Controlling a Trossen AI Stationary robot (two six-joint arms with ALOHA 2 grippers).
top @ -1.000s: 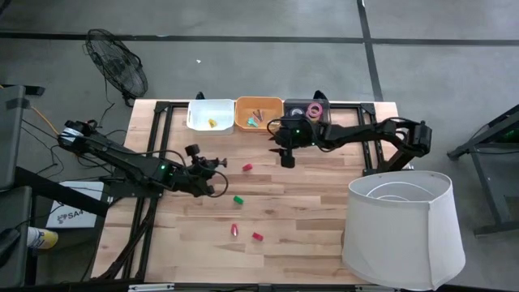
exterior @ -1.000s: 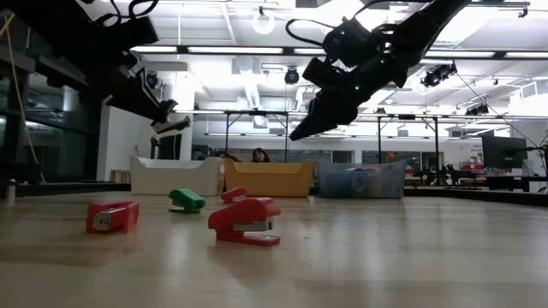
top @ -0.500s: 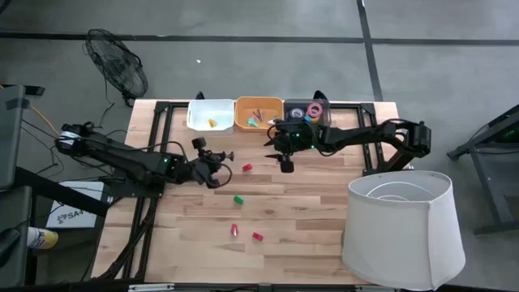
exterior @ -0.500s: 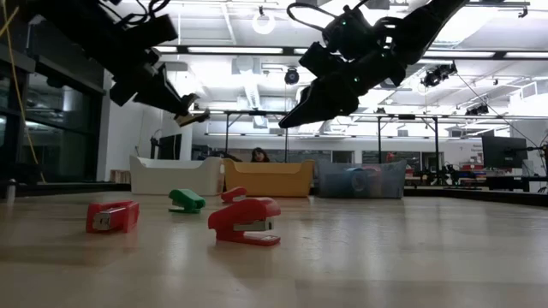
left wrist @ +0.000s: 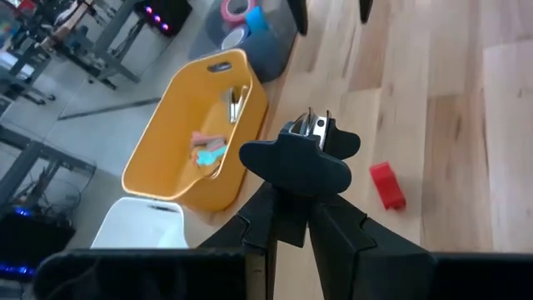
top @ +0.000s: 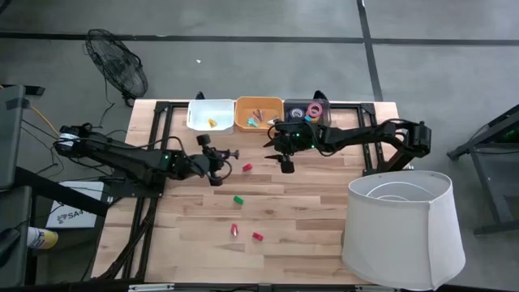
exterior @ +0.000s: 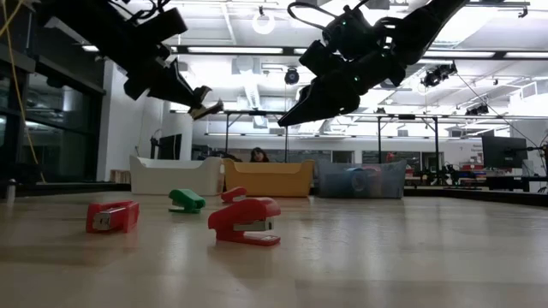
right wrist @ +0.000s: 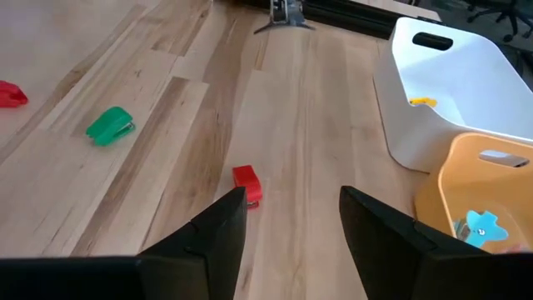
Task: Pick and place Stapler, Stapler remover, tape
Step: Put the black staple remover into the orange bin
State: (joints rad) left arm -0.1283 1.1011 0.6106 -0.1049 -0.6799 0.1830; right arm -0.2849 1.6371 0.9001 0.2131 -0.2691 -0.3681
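My left gripper (top: 219, 157) hangs above the table's middle left, shut on a black staple remover (left wrist: 297, 155) whose metal claws (left wrist: 314, 126) point away from the wrist, toward my right gripper. My right gripper (top: 285, 165) hovers open in front of the bins, with nothing between its fingers (right wrist: 225, 223). A small red stapler (top: 247, 167) lies on the wood between the two grippers. A green stapler (top: 238, 199) and two more red ones (top: 234, 229) (top: 257, 237) lie nearer the front edge. Tape rolls (top: 314, 109) sit in the grey bin (top: 302, 101). My left gripper pinches the staple remover's black plastic body at its rear end (left wrist: 293, 182) between its two fingers. The fingers come slanting down from the table's left. The remover is lifted clear of the table (exterior: 205, 108), claws leading.
A white bin (top: 209, 115), the orange bin (top: 258, 114) and the grey bin stand in a row along the far edge. A large white lampshade (top: 401, 227) stands at the near right corner. Bare wood (top: 308, 211) lies right of the staplers.
My left gripper has carried the staple remover up and toward the table's right and far edge, nearer the bins, rolling a little on the way; it stays shut on it. My right gripper has tipped slightly more level and stays open.
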